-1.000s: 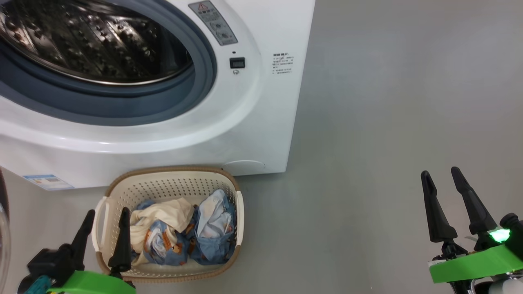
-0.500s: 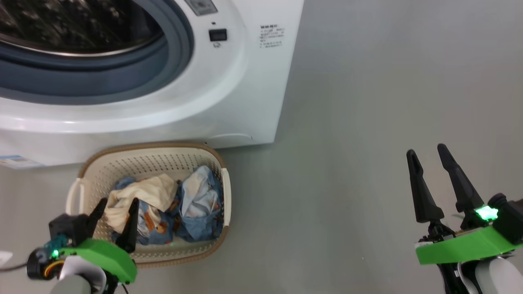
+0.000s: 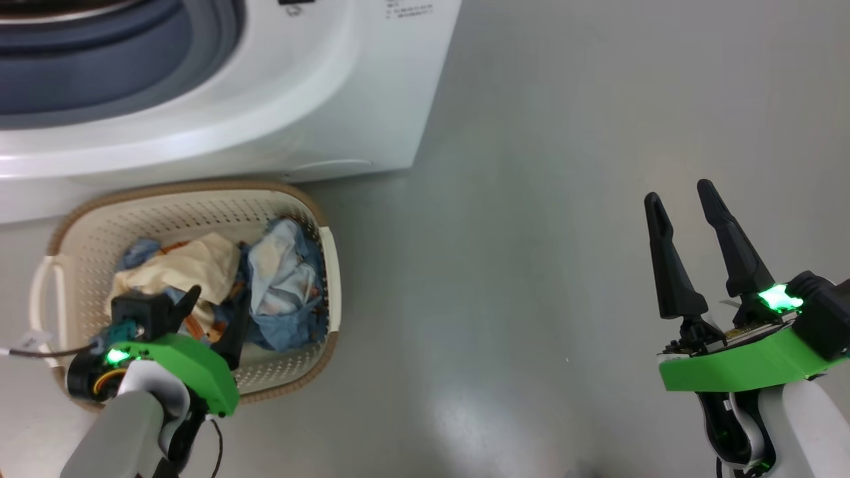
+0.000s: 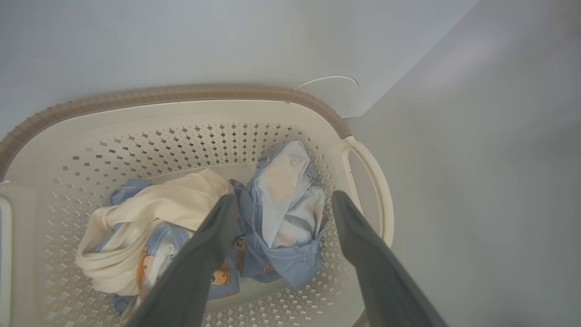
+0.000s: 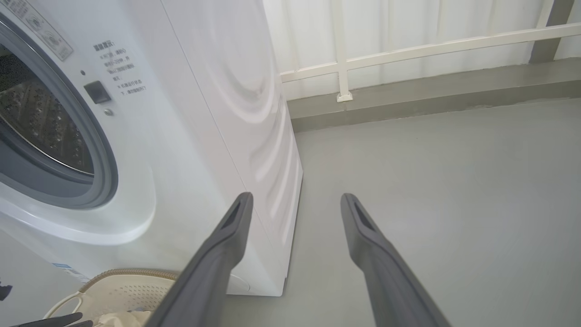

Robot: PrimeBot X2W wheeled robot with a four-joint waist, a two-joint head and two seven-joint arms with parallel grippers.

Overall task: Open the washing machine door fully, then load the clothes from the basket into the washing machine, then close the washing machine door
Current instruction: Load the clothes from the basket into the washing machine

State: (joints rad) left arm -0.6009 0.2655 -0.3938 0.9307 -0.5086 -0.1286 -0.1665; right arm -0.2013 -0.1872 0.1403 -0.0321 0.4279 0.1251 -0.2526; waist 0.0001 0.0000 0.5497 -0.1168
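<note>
Clothes [image 3: 285,292] lie in the basket [image 3: 166,206] on the floor, just in front of the washing machine [image 3: 332,86]; my left arm [image 3: 119,425] covers their near part. The machine's mouth is cut off by the head view's top edge, leaving a slice of grey-blue rubber ring [image 3: 99,79]. My left jaws hang spread above the basket, gripping nothing, dark tapered fingers [image 4: 199,263] either side of a crumpled blue bundle [image 4: 281,218]; whether they touch cloth I cannot tell. A cream piece [image 4: 150,213] lies soft and folded beside it. The basket is perforated cream plastic with a brown woven-look rim. My right jaws stand released over smooth grey floor [image 3: 531,199], well apart.
</note>
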